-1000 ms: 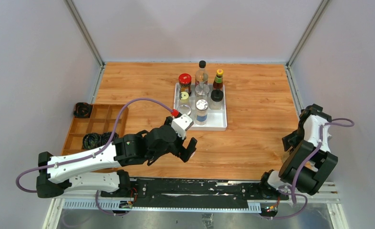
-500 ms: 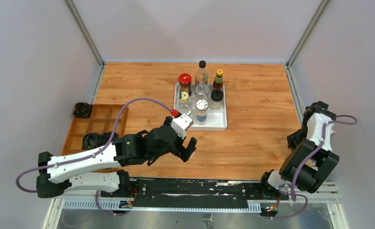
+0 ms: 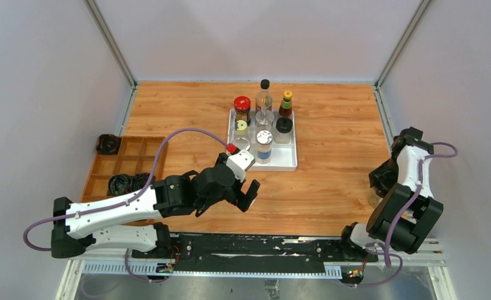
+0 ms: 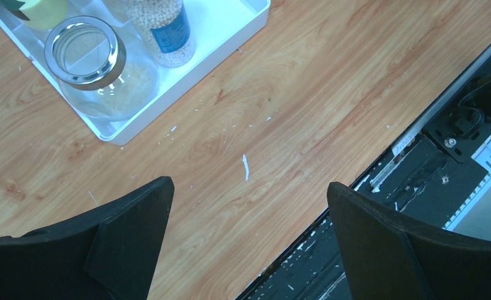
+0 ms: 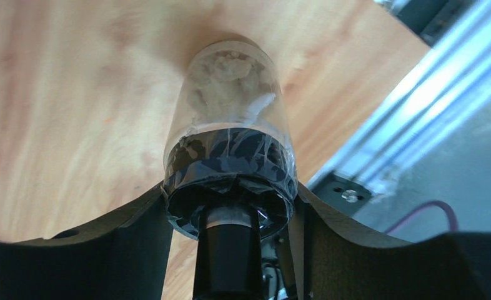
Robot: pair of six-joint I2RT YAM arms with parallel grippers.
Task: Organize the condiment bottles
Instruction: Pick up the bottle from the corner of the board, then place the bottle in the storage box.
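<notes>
Several condiment bottles stand in the white tray [image 3: 289, 164]: a red-capped jar [image 3: 242, 104], a tall clear bottle [image 3: 264, 100], a yellow-capped bottle [image 3: 286, 104], a black-capped jar [image 3: 283, 125] and a blue-labelled bottle [image 3: 264, 142]. My left gripper [image 3: 240, 196] is open and empty over bare wood just in front of the tray. Its wrist view shows a silver-rimmed jar [image 4: 87, 50] and the blue-labelled bottle [image 4: 168, 29]. My right gripper [image 3: 380, 182] at the right edge is shut on a small clear bottle [image 5: 232, 119] with a dark band, its cap end between the fingers.
A wooden compartment box [image 3: 134, 148] sits at the left with black coiled cables [image 3: 122, 184] in it; another coil [image 3: 107, 144] lies beside it. The black rail [image 4: 455, 125] runs along the table's near edge. Metal frame posts stand at the back corners.
My right gripper has shifted slightly away from the near edge with the bottle in it. My left arm has hardly moved, still open.
</notes>
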